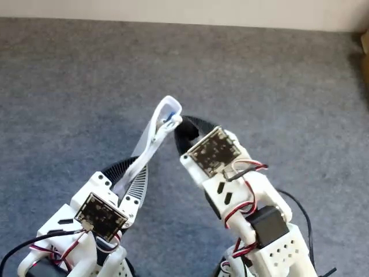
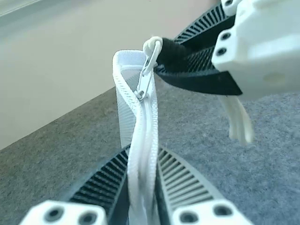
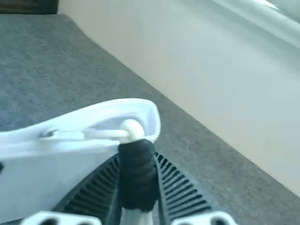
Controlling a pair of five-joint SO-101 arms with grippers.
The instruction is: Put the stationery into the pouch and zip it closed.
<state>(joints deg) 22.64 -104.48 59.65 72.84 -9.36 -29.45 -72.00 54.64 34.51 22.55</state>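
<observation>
A white pouch (image 1: 151,143) hangs in the air as a narrow strip between the two arms. My left gripper (image 1: 131,176) is shut on its lower end, the black ribbed fingers (image 2: 101,185) pressing the pouch (image 2: 140,140) from both sides. The zipper runs up the pouch's edge to a metal slider (image 2: 142,89) near the top corner. My right gripper (image 1: 180,130) is shut on the zipper pull (image 3: 132,131), a white bead on a black-wrapped tab (image 3: 136,176), at the pouch's upper end (image 3: 70,145). In the left wrist view the right gripper (image 2: 165,60) sits just beside that slider.
Grey carpet (image 1: 69,86) covers the whole work surface around both arms. A pale strip (image 1: 173,10) runs along the far edge, and a brown object (image 1: 365,55) shows at the far right edge. Red, black and white cables (image 1: 242,199) run along the right arm.
</observation>
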